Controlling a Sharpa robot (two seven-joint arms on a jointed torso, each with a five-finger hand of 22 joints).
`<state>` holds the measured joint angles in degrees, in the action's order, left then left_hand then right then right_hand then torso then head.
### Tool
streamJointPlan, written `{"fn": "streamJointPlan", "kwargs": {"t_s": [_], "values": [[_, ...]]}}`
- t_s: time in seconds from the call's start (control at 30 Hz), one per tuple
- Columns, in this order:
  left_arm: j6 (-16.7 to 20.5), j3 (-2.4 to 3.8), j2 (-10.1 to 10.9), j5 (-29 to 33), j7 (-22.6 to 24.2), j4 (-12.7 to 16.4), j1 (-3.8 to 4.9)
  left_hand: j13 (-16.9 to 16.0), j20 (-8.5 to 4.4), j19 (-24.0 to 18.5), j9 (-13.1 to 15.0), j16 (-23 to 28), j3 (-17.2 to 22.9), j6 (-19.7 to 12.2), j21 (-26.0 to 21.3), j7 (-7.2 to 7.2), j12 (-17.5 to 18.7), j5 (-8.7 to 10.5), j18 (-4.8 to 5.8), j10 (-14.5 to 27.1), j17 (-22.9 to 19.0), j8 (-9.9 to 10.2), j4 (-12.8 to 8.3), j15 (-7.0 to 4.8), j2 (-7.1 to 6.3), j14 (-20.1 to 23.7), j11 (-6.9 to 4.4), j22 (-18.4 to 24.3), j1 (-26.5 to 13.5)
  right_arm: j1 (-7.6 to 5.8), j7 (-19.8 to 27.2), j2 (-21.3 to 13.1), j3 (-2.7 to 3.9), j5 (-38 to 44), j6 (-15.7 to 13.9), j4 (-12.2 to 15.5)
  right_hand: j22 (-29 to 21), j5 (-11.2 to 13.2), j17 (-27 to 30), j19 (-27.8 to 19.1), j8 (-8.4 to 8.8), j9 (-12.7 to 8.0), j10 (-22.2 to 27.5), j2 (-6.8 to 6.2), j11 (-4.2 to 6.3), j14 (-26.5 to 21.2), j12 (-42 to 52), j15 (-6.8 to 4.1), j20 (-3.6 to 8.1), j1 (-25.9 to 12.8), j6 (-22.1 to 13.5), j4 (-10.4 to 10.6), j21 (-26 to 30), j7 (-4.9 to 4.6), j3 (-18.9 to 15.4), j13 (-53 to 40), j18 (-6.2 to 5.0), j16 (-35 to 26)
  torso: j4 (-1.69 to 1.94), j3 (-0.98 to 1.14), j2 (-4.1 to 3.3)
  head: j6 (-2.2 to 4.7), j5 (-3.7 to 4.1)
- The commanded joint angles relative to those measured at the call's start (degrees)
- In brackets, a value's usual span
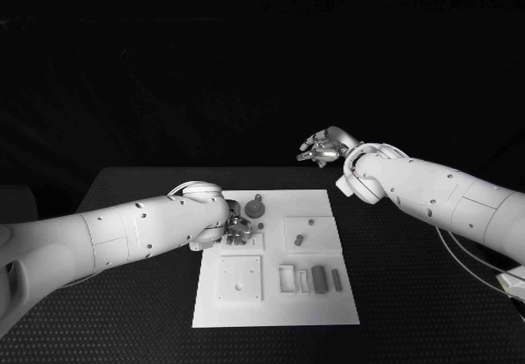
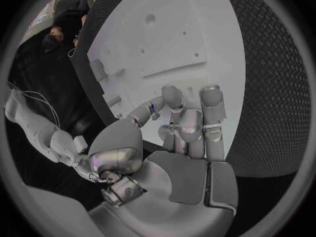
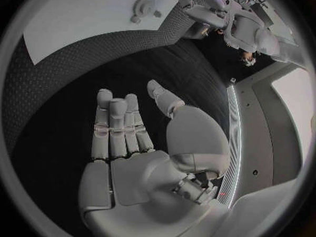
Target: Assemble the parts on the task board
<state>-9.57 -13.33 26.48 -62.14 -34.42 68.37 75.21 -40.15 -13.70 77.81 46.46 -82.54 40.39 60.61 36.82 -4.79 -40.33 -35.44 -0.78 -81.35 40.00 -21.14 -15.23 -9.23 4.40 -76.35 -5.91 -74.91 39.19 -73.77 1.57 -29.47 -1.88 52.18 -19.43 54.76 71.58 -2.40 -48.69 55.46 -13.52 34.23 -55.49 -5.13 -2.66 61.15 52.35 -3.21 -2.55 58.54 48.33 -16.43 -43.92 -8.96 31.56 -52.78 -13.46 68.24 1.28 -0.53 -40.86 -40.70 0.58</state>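
Seen from the head camera, the left hand (image 1: 234, 230) is reaching down over the left side of the white task board (image 1: 274, 303) lying mid-table, its grip impossible to tell, while the right hand (image 1: 325, 147) is hovering beyond the board's far right corner. At the left wrist, the fingers (image 2: 212, 110) are curling over the board, whether on a part is unclear. At the right wrist, the right hand (image 3: 141, 158) is hanging with fingers apart and empty past the black table's far edge.
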Motion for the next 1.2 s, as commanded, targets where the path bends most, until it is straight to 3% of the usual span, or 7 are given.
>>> {"fn": "streamJointPlan", "kwargs": {"t_s": [0.03,0.3,0.57,0.93,1.13,1.2], "values": [[-3.3,-0.27,-0.3,1.9,1.3,-0.3,-0.49,-0.1,-0.75,1.0,0.1,-0.2,0.3,10.7,0.4,5.21,-0.4,-0.2,-0.62,0.1,0.0,-0.2,-0.5,-2.56,1.29,2.1,-0.48,-1.1,0.9,0.05,0.1,0.1,0.03,0.5,0.7,0.0,0.1,-0.3,-0.1,-0.1,0.29,0.1,0.3,0.19,-0.25,-0.3,0.3,0.0,-0.51,0.3,0.0,0.0,0.2,-0.34,-0.3,0.1,-0.6,-0.2,0.01,-0.01,0.0,-0.06,0.02],[-4.1,-0.26,-0.9,2.7,0.7,-1.5,-0.48,-0.1,-0.71,1.0,0.1,-0.3,0.3,10.6,0.3,5.19,-0.4,-0.05,-0.61,0.2,0.0,-0.3,-0.3,-2.59,1.47,2.1,-0.47,-1.1,0.8,0.1,0.1,0.0,0.03,0.5,0.9,0.0,0.1,-0.3,-0.1,-0.1,0.29,0.1,0.3,0.22,-0.25,-0.3,0.3,0.0,-0.53,0.3,0.0,0.0,0.2,-0.34,-0.3,0.1,-0.62,-0.2,-0.06,0.03,0.01,-0.03,0.07],[-7.5,-0.26,-2.2,2.9,-0.4,-2.5,-0.46,-0.1,-0.63,0.9,0.0,-0.3,0.1,10.4,0.3,5.13,-0.5,0.42,-0.62,0.3,0.0,-0.4,0.0,-2.61,1.89,2.3,-0.43,-1.1,0.4,0.1,0.1,0.2,0.03,0.6,1.0,0.0,0.1,-0.3,-0.1,-0.1,0.29,0.1,0.3,0.24,-0.25,-0.3,0.4,0.0,-0.56,0.3,0.0,0.0,0.2,-0.34,-0.3,0.2,-0.64,-0.2,0.0,0.05,0.03,-0.11,0.02],[-6.8,-0.25,-2.6,2.7,-0.6,-2.9,-0.41,0.0,-0.55,0.8,0.0,-0.2,-0.3,10.2,0.2,5.07,-0.6,1.08,-0.64,0.4,-0.1,-0.5,0.4,-2.58,1.76,2.3,-0.36,-1.1,-0.3,0.1,0.1,0.1,0.03,0.6,1.2,-0.1,0.1,-0.3,-0.1,-0.1,0.28,0.1,0.4,0.25,-0.24,-0.4,0.4,0.0,-0.6,0.3,0.0,0.0,0.3,-0.34,-0.3,0.2,-0.66,-0.3,-0.11,0.05,0.02,-0.06,-0.06],[-6.0,-0.24,-2.8,2.4,-0.4,-2.8,-0.41,0.0,-0.54,0.8,0.0,-0.2,-1.0,10.1,0.1,5.07,-0.6,1.47,-0.7,0.4,-0.1,-0.7,0.8,-2.58,1.72,2.4,-0.35,-1.1,-0.7,0.1,0.0,0.2,0.03,0.7,1.5,0.0,0.1,-0.3,-0.1,-0.2,0.27,0.1,0.4,0.25,-0.24,-0.4,0.4,0.0,-0.62,0.3,0.1,0.0,0.3,-0.33,-0.3,0.3,-0.67,-0.3,0.01,0.07,0.03,-0.08,-0.03],[-5.8,-0.24,-2.8,2.4,-0.4,-2.7,-0.41,0.0,-0.54,0.8,-0.1,-0.3,-1.5,10.0,0.1,5.08,-0.7,2.29,-0.74,0.5,-0.1,-0.8,1.1,-2.59,1.84,2.4,-0.35,-1.1,-0.9,0.1,0.0,0.2,0.03,0.7,1.5,0.0,0.1,-0.3,-0.1,-0.2,0.27,0.1,0.4,0.25,-0.24,-0.4,0.4,0.0,-0.63,0.3,0.1,0.0,0.3,-0.33,-0.3,0.3,-0.67,-0.3,-0.01,0.05,0.01,-0.07,0.03]]}}
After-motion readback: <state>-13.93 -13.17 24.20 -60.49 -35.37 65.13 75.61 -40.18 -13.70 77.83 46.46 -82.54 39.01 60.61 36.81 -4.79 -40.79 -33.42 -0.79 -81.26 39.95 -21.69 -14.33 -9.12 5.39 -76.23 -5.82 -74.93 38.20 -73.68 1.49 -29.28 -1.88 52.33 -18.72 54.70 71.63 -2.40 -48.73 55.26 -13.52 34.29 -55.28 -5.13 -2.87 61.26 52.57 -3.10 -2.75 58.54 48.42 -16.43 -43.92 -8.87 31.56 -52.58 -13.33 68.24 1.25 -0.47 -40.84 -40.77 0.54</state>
